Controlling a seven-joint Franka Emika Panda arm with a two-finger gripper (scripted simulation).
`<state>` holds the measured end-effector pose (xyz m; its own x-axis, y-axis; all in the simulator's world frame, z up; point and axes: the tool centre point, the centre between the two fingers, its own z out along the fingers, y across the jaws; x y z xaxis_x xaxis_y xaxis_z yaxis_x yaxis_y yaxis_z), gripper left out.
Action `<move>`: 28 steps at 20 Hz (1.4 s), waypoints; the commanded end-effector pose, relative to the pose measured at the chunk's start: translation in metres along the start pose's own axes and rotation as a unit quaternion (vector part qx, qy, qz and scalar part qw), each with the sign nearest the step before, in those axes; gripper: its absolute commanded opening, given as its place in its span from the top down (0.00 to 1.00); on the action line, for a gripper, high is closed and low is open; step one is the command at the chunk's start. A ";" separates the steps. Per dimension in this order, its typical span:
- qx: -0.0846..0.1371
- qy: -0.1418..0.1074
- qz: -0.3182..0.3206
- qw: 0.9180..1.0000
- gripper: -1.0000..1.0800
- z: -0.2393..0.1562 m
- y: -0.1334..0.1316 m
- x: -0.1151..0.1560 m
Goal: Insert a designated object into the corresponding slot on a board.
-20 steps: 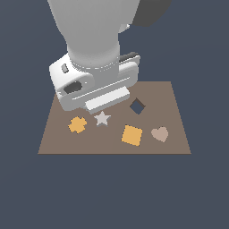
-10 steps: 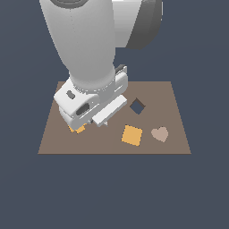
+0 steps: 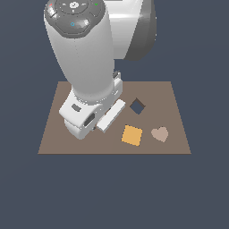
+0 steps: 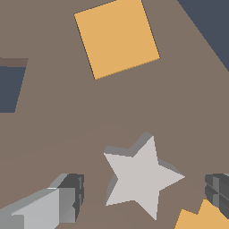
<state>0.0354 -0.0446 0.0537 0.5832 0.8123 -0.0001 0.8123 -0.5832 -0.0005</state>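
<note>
While the arm was higher a second ago and left the grey star open to the exterior view, it has now come down over the board (image 3: 174, 100) and hides the star and the orange cross from that camera. The wrist view shows why this matters: the light-grey star (image 4: 141, 176) lies flat on the brown surface between the two fingers (image 4: 67, 197), which stand spread wide, one on each side, neither touching it. The gripper (image 4: 143, 194) holds nothing yet; this looks like the last of the approach before a grasp.

Just beside the star, a tip of the orange cross (image 4: 201, 219) pokes in near one finger and could get nudged when they close. The orange square (image 3: 132, 135) and beige heart (image 3: 159, 133) sit near the board's front edge, the heart toward its front right corner. A dark diamond-turned hole (image 3: 137, 106) lies behind them. No star-shaped slot is visible now. Around the board is plain dark blue-grey ground.
</note>
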 end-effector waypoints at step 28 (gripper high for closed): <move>0.000 0.000 -0.017 1.000 1.00 0.024 0.001 0.001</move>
<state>0.0375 -0.0446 0.0307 0.5558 0.8313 0.0001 0.8313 -0.5558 0.0008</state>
